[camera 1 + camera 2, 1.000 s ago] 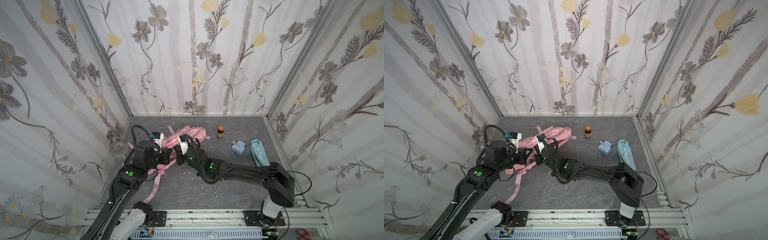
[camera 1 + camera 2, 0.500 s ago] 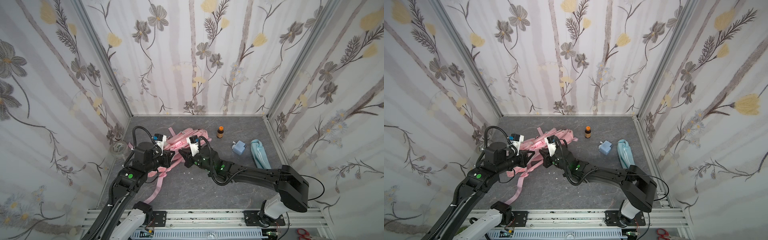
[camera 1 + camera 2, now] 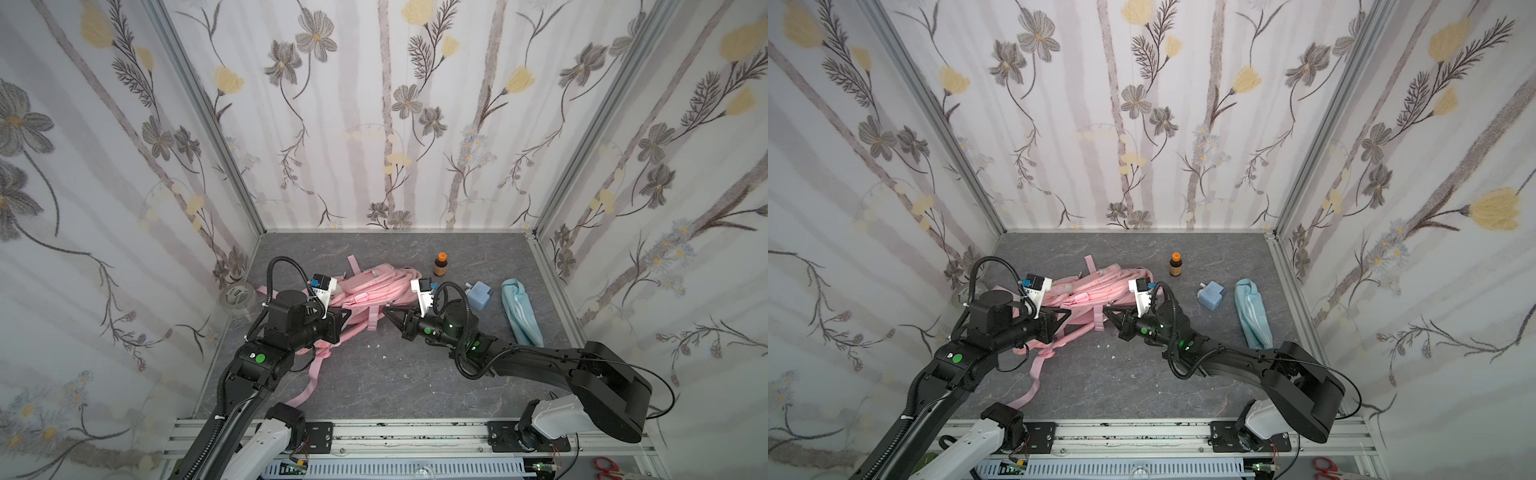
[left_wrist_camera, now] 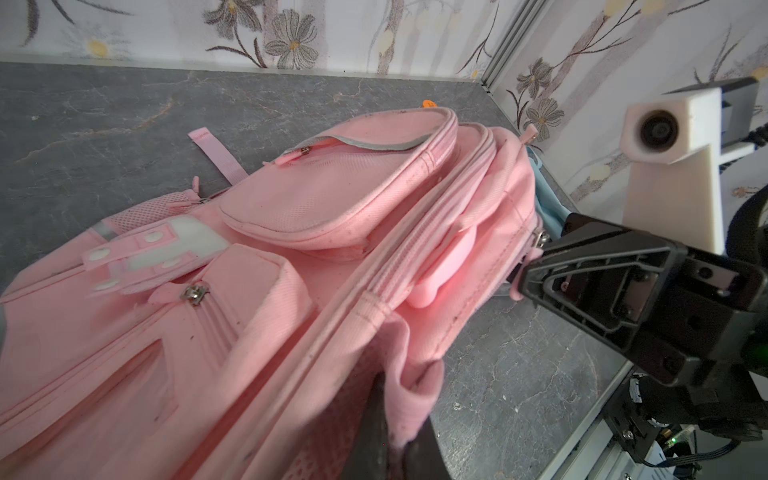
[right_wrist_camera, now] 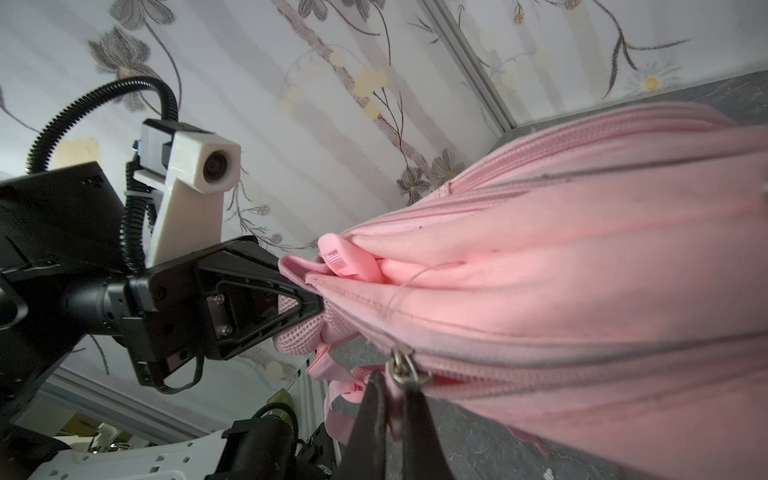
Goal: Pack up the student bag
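The student bag [image 3: 374, 286] [image 3: 1096, 286] is a pink backpack lying on the grey table between my two grippers. My left gripper [image 3: 347, 311] [image 3: 1068, 312] [image 4: 397, 432] is shut on a fold of the bag's [image 4: 316, 216] pink fabric at its near edge. My right gripper [image 3: 386, 309] [image 3: 1106, 309] [image 5: 392, 411] is shut on the pink tab under a metal zipper pull [image 5: 405, 370] of the bag [image 5: 582, 270]. The two gripper tips face each other, a short way apart. The bag's inside is hidden.
A brown bottle [image 3: 441, 264] with an orange cap stands behind the bag. A small light-blue container [image 3: 478, 295] and a light-blue pouch [image 3: 521, 316] lie to the right. A clear tape roll [image 3: 237, 296] sits by the left wall. A loose pink strap [image 3: 307, 386] trails toward the front rail.
My right gripper has drawn to the right and a little toward the front, keeping its hold on the zipper tab. The left gripper has stayed nearly in place on the fabric.
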Available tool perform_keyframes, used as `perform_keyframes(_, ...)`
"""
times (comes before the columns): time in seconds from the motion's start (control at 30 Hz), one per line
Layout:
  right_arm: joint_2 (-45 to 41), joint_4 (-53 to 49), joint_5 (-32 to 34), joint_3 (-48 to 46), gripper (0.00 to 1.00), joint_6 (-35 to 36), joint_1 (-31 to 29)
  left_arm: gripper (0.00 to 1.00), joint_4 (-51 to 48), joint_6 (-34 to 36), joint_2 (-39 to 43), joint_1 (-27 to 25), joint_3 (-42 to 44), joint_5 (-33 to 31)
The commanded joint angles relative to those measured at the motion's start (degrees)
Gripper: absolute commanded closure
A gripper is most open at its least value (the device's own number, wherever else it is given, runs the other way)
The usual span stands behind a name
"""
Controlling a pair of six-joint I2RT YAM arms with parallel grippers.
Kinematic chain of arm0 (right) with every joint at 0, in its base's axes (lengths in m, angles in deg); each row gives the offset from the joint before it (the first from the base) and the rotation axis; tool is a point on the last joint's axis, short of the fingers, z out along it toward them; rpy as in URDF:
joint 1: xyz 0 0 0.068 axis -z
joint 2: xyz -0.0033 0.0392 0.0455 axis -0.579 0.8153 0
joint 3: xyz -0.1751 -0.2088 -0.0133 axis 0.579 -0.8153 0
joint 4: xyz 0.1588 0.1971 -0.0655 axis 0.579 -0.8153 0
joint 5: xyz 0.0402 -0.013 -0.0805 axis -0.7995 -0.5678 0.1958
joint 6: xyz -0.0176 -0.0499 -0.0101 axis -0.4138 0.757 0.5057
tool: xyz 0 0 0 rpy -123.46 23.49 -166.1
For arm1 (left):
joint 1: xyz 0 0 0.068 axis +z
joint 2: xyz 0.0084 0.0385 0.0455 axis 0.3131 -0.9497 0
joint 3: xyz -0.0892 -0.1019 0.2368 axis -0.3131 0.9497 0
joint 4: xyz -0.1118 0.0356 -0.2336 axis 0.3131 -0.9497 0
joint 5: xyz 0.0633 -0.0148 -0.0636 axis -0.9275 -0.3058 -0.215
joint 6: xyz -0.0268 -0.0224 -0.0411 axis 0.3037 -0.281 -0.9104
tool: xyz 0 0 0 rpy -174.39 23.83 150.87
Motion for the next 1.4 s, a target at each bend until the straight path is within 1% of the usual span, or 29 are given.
perform_keyframes(0.0, -1.4, 4.4, 0.1, -1.4, 1.00, -3.3, 1.7, 1.00, 0.7, 4.2, 1.4, 1.2, 1.1, -10.3)
perform_keyframes(0.03, -1.4, 4.5, -2.1, -1.2, 1.00, -3.7, 3.7, 1.00, 0.5, 5.5, 1.6, 1.4, 1.3, -10.6)
perform_keyframes(0.13, 0.0, 3.8, -12.1, 1.4, 1.00, -5.1, 4.3, 1.00, 0.7, 11.4, 1.7, 1.4, 2.0, -10.6)
perform_keyframes(0.2, 1.3, 3.8, -18.1, 3.2, 1.00, -7.2, 3.9, 1.00, 1.1, 15.7, 1.7, 1.4, 2.5, -12.4)
perform_keyframes(0.27, 1.2, 3.0, -20.4, 3.7, 1.00, -8.7, 3.4, 1.00, 1.3, 20.5, 1.6, 1.5, 2.8, -15.0)
perform_keyframes(0.3, 0.9, 1.5, -20.9, 3.9, 1.00, -8.9, 3.1, 0.89, 0.9, 23.4, 1.5, 1.5, 2.5, -15.3)
perform_keyframes(0.33, 0.6, 0.0, -21.5, 4.2, 1.00, -9.1, 2.9, 0.62, -0.1, 26.6, 1.7, 1.4, 1.6, -13.9)
perform_keyframes(0.37, 0.6, -0.7, -22.3, 4.4, 1.00, -9.4, 2.8, 0.43, -1.1, 29.5, 2.1, 1.5, 0.6, -11.6)
perform_keyframes(0.4, 0.6, -1.2, -23.1, 4.6, 1.00, -10.0, 2.6, 0.29, -2.1, 32.5, 3.2, 1.4, -0.8, -8.1)
perform_keyframes(0.43, 0.5, -1.9, -23.4, 4.8, 1.00, -10.5, 2.5, 0.21, -2.4, 34.6, 4.7, 1.5, -1.7, -4.6)
perform_keyframes(0.47, 0.6, -2.1, -24.0, 4.8, 1.00, -11.1, 2.5, 0.20, -2.2, 36.1, 6.1, 1.4, -2.2, -1.5)
perform_keyframes(0.53, 1.4, -2.6, -26.7, 5.8, 1.00, -12.6, 2.5, 0.22, -5.1, 40.6, 7.6, 1.0, -4.5, 6.6)
perform_keyframes(0.6, 1.9, -3.1, -29.0, 6.3, 1.00, -13.5, 2.5, 0.26, -9.0, 43.1, 6.3, 0.1, -7.4, 10.8)
perform_keyframes(0.63, 1.9, -3.4, -29.8, 6.3, 1.00, -13.8, 2.5, 0.29, -10.7, 43.8, 4.7, -0.8, -8.5, 11.6)
perform_keyframes(0.73, 1.9, -4.3, -32.3, 6.1, 1.00, -14.0, 2.5, 0.34, -11.4, 44.6, 1.3, -3.9, -8.4, 11.1)
perform_keyframes(0.83, 2.4, -3.5, -34.9, 6.0, 1.00, -15.3, 2.5, 0.38, -6.8, 44.1, -1.0, -7.9, -6.1, 9.3)
perform_keyframes(0.93, 2.5, -2.6, -36.9, 6.0, 1.00, -16.3, 2.5, 0.45, -1.5, 41.9, -3.0, -10.3, -4.0, 8.5)
perform_keyframes(1.07, 2.4, -2.4, -38.6, 6.1, 1.00, -16.7, 2.5, 0.54, -0.5, 40.9, -7.5, -12.5, -4.1, 8.1)
perform_keyframes(1.13, 2.3, -1.8, -40.3, 6.1, 1.00, -17.0, 2.5, 0.61, 1.0, 40.1, -9.8, -13.5, -3.7, 6.5)
perform_keyframes(1.23, 1.7, -2.2, -42.0, 5.7, 1.00, -16.6, 2.6, 0.70, 2.6, 40.4, -11.9, -14.4, -3.5, 5.9)
perform_keyframes(1.27, 1.4, -2.4, -42.3, 5.6, 1.00, -16.4, 2.6, 0.76, 3.0, 40.5, -12.3, -14.6, -3.5, 6.1)
perform_keyframes(1.3, 1.2, -2.7, -42.5, 5.5, 1.00, -16.0, 2.8, 0.84, 3.2, 40.8, -12.5, -14.7, -3.6, 6.6)
perform_keyframes(1.33, 0.9, -3.7, -42.3, 5.5, 1.00, -15.3, 3.0, 0.96, 3.8, 40.6, -12.6, -14.6, -3.6, 7.0)
perform_keyframes(1.37, 0.7, -4.3, -42.0, 5.5, 1.00, -14.7, 3.3, 1.00, 4.4, 40.3, -12.7, -14.7, -3.5, 7.2)
